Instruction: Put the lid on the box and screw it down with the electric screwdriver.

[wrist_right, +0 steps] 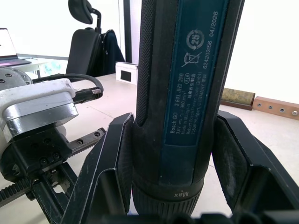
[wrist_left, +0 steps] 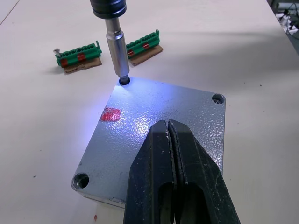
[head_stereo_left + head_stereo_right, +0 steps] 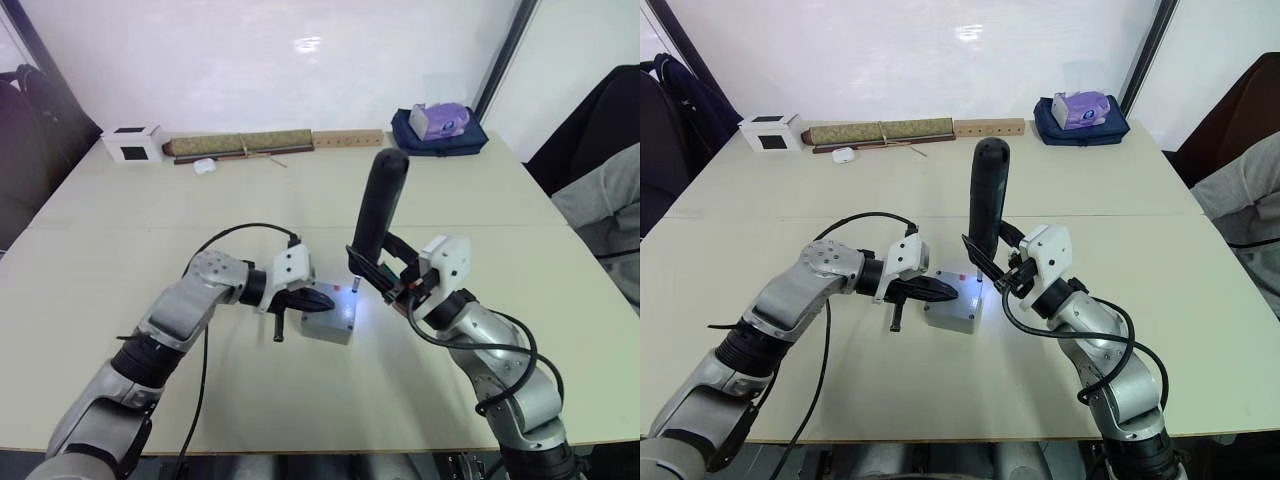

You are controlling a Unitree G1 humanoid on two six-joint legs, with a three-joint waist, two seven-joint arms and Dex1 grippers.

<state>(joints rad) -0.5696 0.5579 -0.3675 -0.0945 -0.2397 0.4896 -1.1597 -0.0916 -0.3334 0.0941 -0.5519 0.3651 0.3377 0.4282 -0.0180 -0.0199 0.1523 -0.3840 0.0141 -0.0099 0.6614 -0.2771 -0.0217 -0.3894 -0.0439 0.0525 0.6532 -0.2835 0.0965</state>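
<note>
Frame centre: L gripper [image 2: 170, 140], fingers closed, empty, presses lid [image 2: 140, 116] on box [image 3: 330, 322]. R gripper [image 3: 385, 280] clamps electric screwdriver [image 3: 378, 215] upright, bit in lid's corner hole.

The lid [image 2: 159, 126] sat on the box [image 3: 952, 316] at mid table [image 3: 120, 210]; the electric screwdriver [image 3: 987, 205] stood upright over its far corner, green slotted strips behind.

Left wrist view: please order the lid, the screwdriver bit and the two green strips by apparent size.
1. lid
2. bit
3. left green strip and right green strip: look alike, unranked. They lie farther from the camera, so they may appear smaller.
</note>
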